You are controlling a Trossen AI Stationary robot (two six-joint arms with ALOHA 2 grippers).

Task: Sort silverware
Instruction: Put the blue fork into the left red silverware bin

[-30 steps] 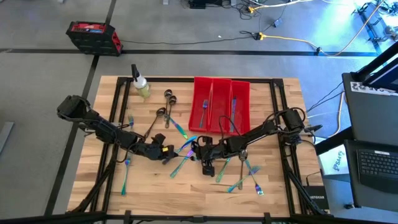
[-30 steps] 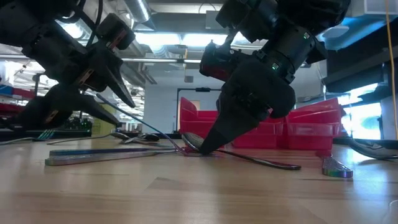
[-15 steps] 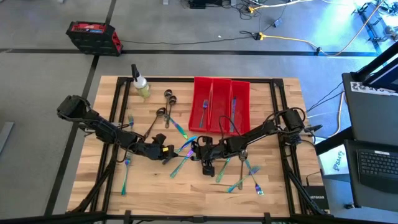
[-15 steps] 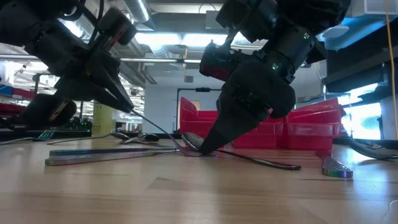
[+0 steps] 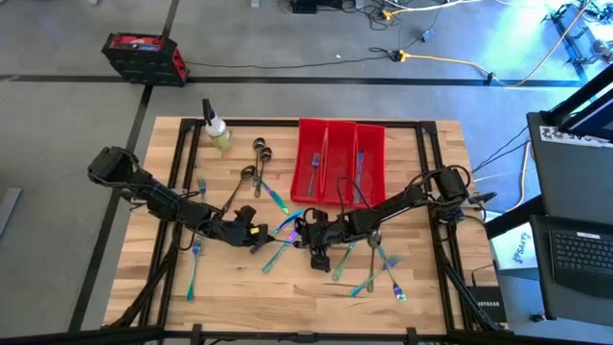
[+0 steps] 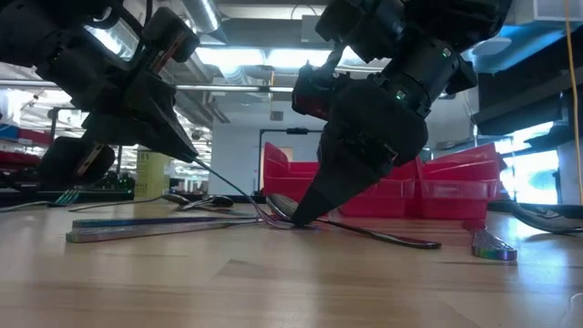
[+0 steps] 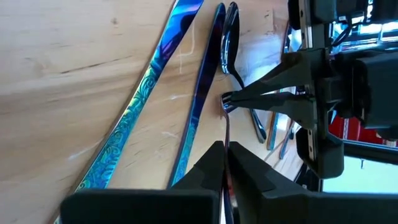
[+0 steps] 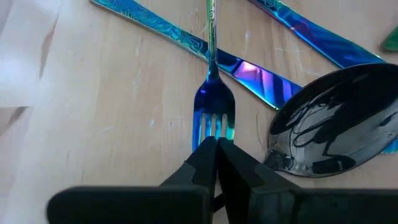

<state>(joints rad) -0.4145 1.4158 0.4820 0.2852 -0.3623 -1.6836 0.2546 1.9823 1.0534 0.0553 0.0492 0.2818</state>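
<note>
Both dark arms reach in to the middle of the pale wooden surface (image 5: 230, 287), their tips nearly meeting over a scatter of thin iridescent blue-teal silverware (image 5: 278, 251). The left gripper (image 5: 261, 236) has its fingers (image 7: 214, 163) pressed together on the slim handle of an iridescent fork (image 8: 213, 118), which slants up off the wood at that end in the low view. The right gripper (image 5: 313, 242) points down at the other end of the same fork, its fingers (image 8: 208, 158) closed, their tips right at the tines; whether they pinch the tines or only touch them I cannot tell. Just beside the fork's head lies a dark grey spoon (image 8: 329, 118) with a shiny bowl, and long patterned blue-purple knives (image 7: 140, 102) lie flat under and alongside it. More forks and spoons are strewn on either side of the arms. Farther back stand three long red plastic bins (image 5: 341, 163) side by side, with a few pieces already in them, and near the far left corner a small spray bottle of yellowish liquid (image 5: 217, 129).
</note>
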